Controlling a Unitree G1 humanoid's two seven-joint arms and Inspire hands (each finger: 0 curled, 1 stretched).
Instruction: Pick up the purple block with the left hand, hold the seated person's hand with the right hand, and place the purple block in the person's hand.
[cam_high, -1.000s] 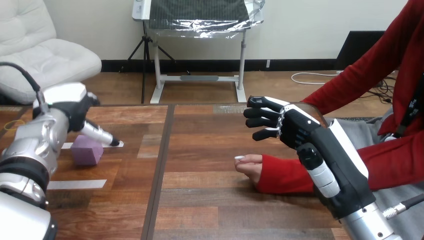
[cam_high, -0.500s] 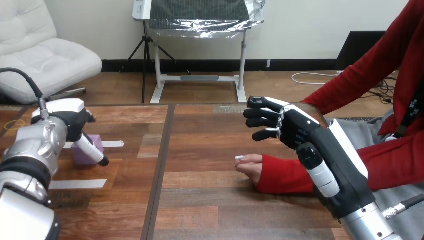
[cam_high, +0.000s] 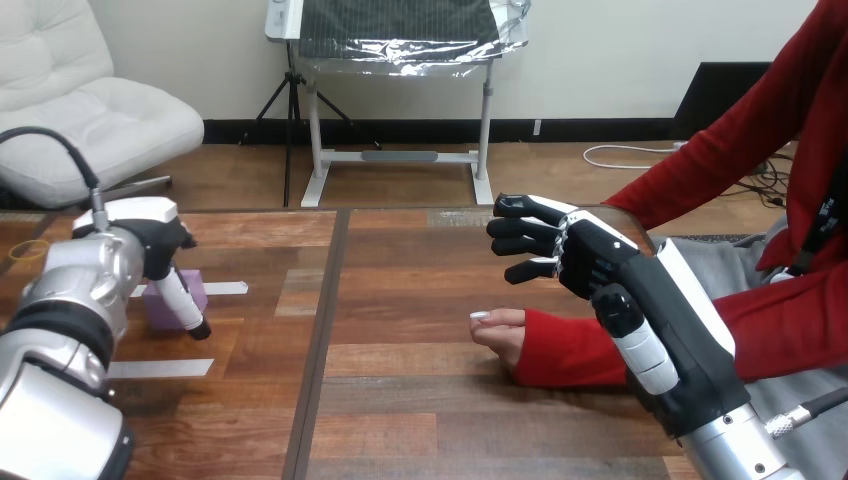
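Purple block (cam_high: 157, 308) is sitting on the surface (cam_high: 400, 400), partly behind the left hand (cam_high: 150, 240), grip impossible to tell, which should be closing squarely across opposite faces before lifting; the right hand (cam_high: 600, 265) is hovering slack-fingered above the person's hand (cam_high: 498, 330).

Wooden table (cam_high: 420, 420) with purple block (cam_high: 158, 312), white tape strips (cam_high: 165, 368), person's hand (cam_high: 500, 335).

One block, three hands, two strips of tape.
A single purple block (cam_high: 155, 312) sits at the frame's left. There are two robot hands, the left hand (cam_high: 150, 235) and the right hand (cam_high: 600, 270), one person's hand (cam_high: 500, 330) (centre), two white tape strips (cam_high: 225, 288) and one table (cam_high: 400, 400).
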